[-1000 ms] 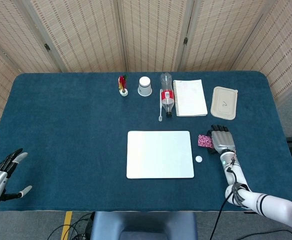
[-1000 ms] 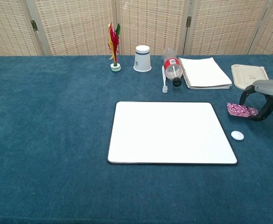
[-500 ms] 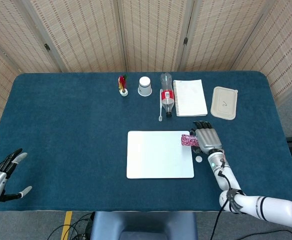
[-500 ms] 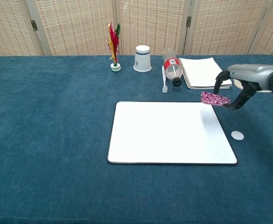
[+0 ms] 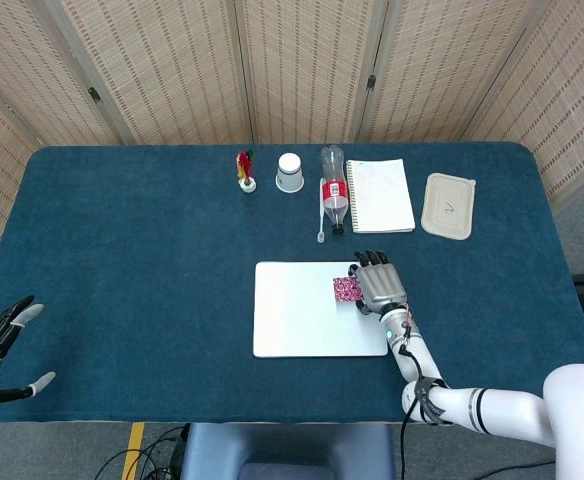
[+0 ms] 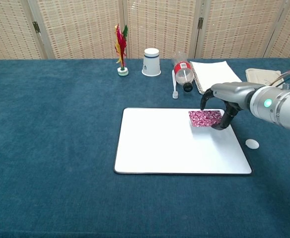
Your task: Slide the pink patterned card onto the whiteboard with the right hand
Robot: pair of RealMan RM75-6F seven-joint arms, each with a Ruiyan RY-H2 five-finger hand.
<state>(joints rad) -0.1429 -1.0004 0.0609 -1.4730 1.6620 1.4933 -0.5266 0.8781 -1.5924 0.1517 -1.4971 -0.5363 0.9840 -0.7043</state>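
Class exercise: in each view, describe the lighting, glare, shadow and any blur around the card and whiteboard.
Head view: even light, white rectangular whiteboard evenly bright, pink patterned card sharp. Chest view: soft grey shadow under the right hand on the board, card pattern crisp, no blur.

Bright even light, soft shadows (overhead source, probably); sharp.
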